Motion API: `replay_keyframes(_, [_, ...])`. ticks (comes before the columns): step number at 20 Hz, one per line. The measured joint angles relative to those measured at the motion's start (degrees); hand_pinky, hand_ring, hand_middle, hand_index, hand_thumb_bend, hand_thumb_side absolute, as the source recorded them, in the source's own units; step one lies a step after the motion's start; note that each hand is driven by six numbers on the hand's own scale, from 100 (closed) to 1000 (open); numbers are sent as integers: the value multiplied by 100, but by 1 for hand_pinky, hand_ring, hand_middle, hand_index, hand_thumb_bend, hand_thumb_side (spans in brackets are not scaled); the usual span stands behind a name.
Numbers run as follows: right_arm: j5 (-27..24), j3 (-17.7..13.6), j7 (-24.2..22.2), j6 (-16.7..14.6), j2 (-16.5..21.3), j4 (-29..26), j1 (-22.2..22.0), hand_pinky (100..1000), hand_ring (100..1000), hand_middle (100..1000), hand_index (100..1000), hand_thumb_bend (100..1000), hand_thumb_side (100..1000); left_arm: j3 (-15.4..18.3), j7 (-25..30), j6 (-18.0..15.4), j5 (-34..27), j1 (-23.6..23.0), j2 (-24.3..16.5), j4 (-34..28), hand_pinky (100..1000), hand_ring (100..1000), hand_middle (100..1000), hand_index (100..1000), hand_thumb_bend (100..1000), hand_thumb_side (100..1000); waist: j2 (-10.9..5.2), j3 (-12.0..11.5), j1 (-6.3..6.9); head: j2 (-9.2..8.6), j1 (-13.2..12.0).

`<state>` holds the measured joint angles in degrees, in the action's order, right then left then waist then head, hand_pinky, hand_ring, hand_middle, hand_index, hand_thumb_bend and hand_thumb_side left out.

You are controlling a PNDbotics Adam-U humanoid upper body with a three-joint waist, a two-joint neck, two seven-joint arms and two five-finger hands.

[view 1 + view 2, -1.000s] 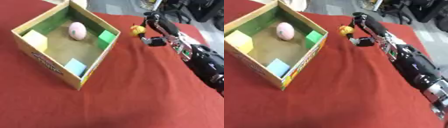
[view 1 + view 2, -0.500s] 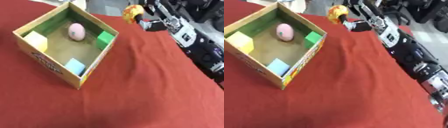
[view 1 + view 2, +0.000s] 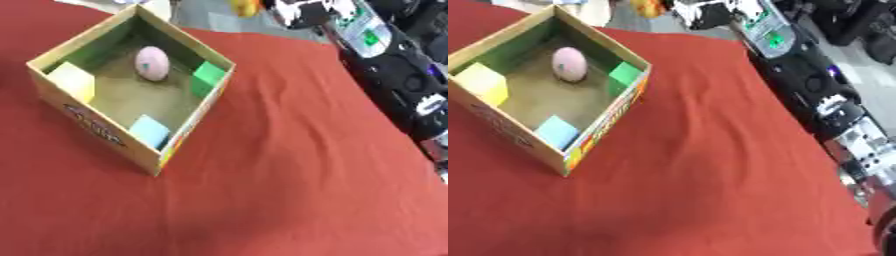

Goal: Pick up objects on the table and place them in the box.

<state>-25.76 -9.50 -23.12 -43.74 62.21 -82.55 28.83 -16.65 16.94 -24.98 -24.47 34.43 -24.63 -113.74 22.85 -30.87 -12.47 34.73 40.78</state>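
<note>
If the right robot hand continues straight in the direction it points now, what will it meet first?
The right robot hand, carrying a yellow-orange object, points left along the table's far edge. Nothing shows ahead of it; it looks raised above the box, probably passing behind its far corner. Depth is unclear.

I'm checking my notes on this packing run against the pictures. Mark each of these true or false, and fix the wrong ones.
1. A pink egg lies inside the box. True.
2. The box holds three coloured blocks. True: yellow block, green block, light blue block.
3. The tablecloth is blue. False: it is red.
4. The green block sits outside the box. False: it is inside, against the right wall.
5. The right robot hand is over the box's middle. False: it is beyond the far corner, by a yellow-orange object.
</note>
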Motion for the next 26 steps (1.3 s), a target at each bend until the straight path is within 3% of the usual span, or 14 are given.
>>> replay_keyframes(5, [-710, 208, -600, 600, -197, 356, 443, 913, 100, 438, 587, 100, 320, 1, 42, 43, -176, 91, 4, 0, 830, 816, 782, 789, 100, 579, -33, -111, 0, 2, 127])
replay_keyframes(11, [-934, 405, -986, 986, -446, 680, 687, 938, 100, 438, 588, 100, 286, 39, 45, 52, -348, 153, 59, 0, 827, 816, 782, 790, 100, 572, -60, -170, -2, -9, 245])
replay_keyframes(15, [-651, 573, -1025, 1025, -606, 862, 822, 961, 100, 446, 596, 100, 250, 39, 64, 35, -468, 220, 96, 0, 826, 815, 780, 790, 100, 571, -60, -224, -2, -15, 282])
replay_keyframes(22, [312, 827, -1032, 1032, -939, 1212, 1013, 980, 100, 458, 611, 100, 219, 36, 167, -3, -593, 279, 103, 0, 826, 816, 781, 790, 100, 574, -60, -269, -2, -55, 353])
replay_keyframes(26, [663, 881, -1032, 1032, -1057, 1355, 1064, 992, 100, 492, 657, 100, 204, 34, 227, 17, -596, 285, 103, 0, 826, 817, 782, 790, 100, 574, -60, -273, -2, -55, 380])
